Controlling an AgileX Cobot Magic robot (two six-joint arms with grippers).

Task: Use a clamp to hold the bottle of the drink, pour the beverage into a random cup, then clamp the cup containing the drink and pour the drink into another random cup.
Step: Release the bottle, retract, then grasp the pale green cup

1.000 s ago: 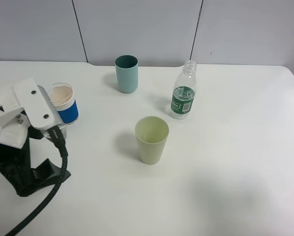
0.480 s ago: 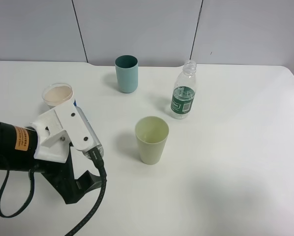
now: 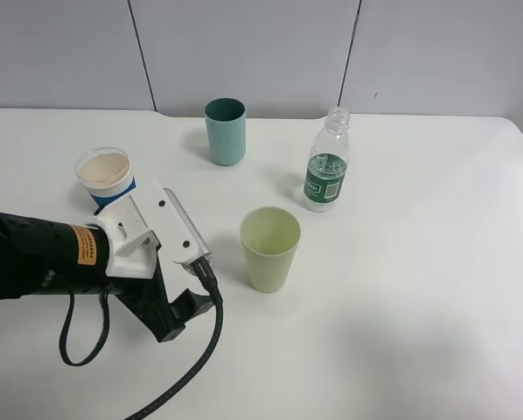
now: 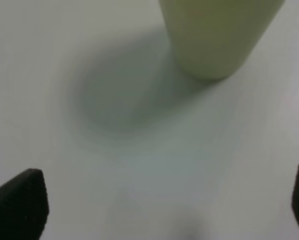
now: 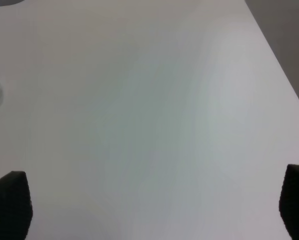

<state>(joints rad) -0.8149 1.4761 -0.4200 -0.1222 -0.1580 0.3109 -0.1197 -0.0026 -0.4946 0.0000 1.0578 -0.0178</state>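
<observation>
I see a white table (image 3: 419,280) filling most of the frame, and four things stand upright on it. A teal cup (image 3: 225,131) stands at the upper middle. The clear bottle (image 3: 326,162) with a green label is to its right, well apart. The pale yellow-green cup (image 3: 269,249) sits near the centre, below both. The blue-sleeved cup (image 3: 106,178) stands at the left.

A plain white desk (image 3: 436,289) fills the view under soft, even light. Behind it stand pale grey wall panels (image 3: 244,44), split by two dark seams (image 3: 142,52).
</observation>
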